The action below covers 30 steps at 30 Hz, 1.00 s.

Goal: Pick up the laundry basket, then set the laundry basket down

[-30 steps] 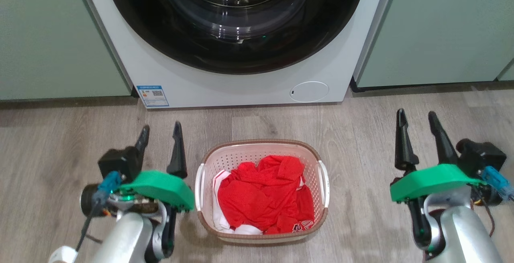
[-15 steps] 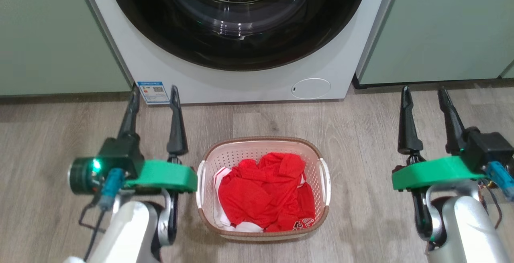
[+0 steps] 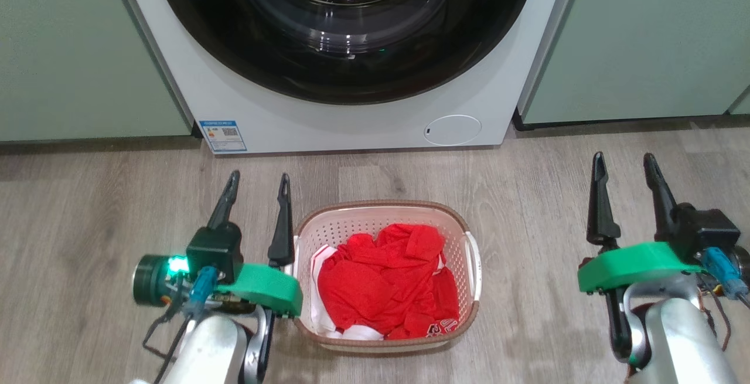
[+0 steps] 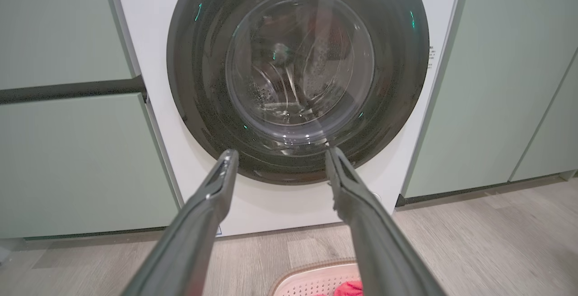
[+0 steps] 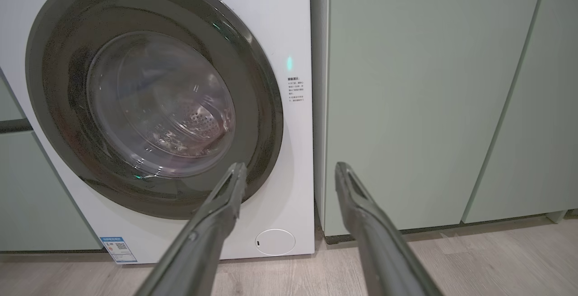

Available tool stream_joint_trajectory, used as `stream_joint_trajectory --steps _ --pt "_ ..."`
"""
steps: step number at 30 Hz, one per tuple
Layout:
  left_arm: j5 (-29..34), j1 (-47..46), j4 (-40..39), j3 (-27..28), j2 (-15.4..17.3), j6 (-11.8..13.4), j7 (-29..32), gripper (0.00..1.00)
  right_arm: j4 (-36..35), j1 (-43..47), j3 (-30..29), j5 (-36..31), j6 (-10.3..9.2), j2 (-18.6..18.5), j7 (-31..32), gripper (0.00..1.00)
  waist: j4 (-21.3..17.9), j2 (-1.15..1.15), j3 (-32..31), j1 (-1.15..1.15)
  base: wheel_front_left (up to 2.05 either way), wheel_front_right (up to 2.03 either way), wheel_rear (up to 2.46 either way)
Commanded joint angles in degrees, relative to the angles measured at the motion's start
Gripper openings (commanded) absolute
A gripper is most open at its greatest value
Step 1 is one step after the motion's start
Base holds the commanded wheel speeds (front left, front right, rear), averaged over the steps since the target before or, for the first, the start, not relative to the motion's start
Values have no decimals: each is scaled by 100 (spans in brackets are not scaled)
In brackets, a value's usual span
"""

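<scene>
Laundry basket (image 3: 351, 227) on the wood floor (image 3: 527, 196) before a washer (image 3: 351, 120), not yet lifted.
The left gripper (image 3: 259, 176), fingers apart and empty, sits just beside the basket's left handle, possibly touching. The right gripper (image 3: 623, 156), also spread and empty, is well off to the right. Pick-up and set-down both look undone. The head view takes in the whole basket and its red clothes (image 3: 381, 278); the left wrist view catches a sliver of it; the right wrist view faces a green cabinet (image 5: 429, 106).

A pink basket (image 3: 379, 203) holding red clothes (image 3: 384, 281) sits on a wood floor (image 3: 527, 208) before a white washer (image 3: 351, 123). The left gripper (image 3: 259, 174), fingers spread, hangs just beside its left rim. The right gripper (image 3: 623, 156), also spread, is well apart.
</scene>
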Motion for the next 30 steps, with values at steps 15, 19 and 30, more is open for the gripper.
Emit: stream_joint_trajectory --steps 15,19,30 --pt "-27 -163 109 376 -59 -195 -46 100 83 -150 168 103 41 -58 -70 100 20 0 -36 0 0 0 0" --pt "-87 -165 118 350 -60 -197 -46 100 82 -159 192 105 41 -58 -70 100 25 0 -19 0 0 0 0" --pt "-230 -319 347 353 -61 -204 -46 100 353 -351 336 100 41 -58 -70 100 -42 0 379 0 0 0 0"
